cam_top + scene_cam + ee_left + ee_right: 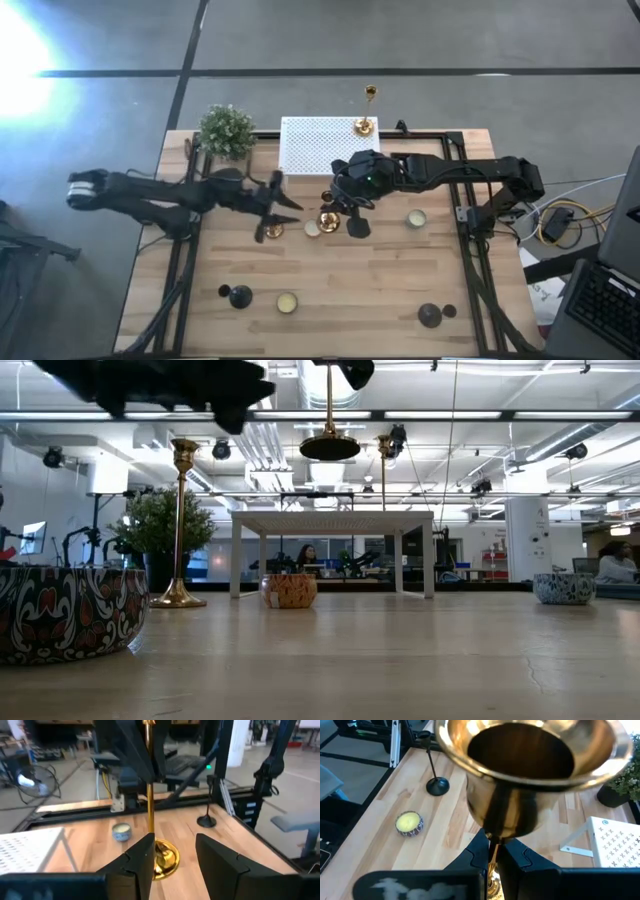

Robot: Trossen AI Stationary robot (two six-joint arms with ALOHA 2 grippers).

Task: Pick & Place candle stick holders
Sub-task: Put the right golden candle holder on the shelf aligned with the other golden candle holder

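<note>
Right claw (492, 862) is clamped on the stem of a gold candlestick (530, 775), held upright: candle cup up, close to the wrist camera. In the low view that candlestick (330, 430) hangs clear of the table (400, 660), top centre of frame. In the high view the right claw (345, 208) sits mid-frame, just below the white rack (315, 148).

Left claw (172, 857) is released, fingers (142, 857) spread either side of a second gold candlestick (156, 845) standing upright on the table; whether the inner finger touches the stem, I cannot tell. High view puts the left claw (280, 212) left of centre, with that candlestick's base (273, 231) at its tips. Low view shows the same piece upright (180, 520) at left, base on the wood.

Third gold candlestick (367, 112) stands at the rack's upper right corner, top centre of the high view.

Black candle holders: one lower left (238, 296), one lower right (432, 316), both on the table, well apart from the claws.

Other items: candle tins at lower centre (287, 303), right of centre (416, 218), and one between the claws (313, 228); potted plant (227, 131) at the upper left corner of the table. A patterned tin (65, 610) sits close to the low camera at left.
</note>
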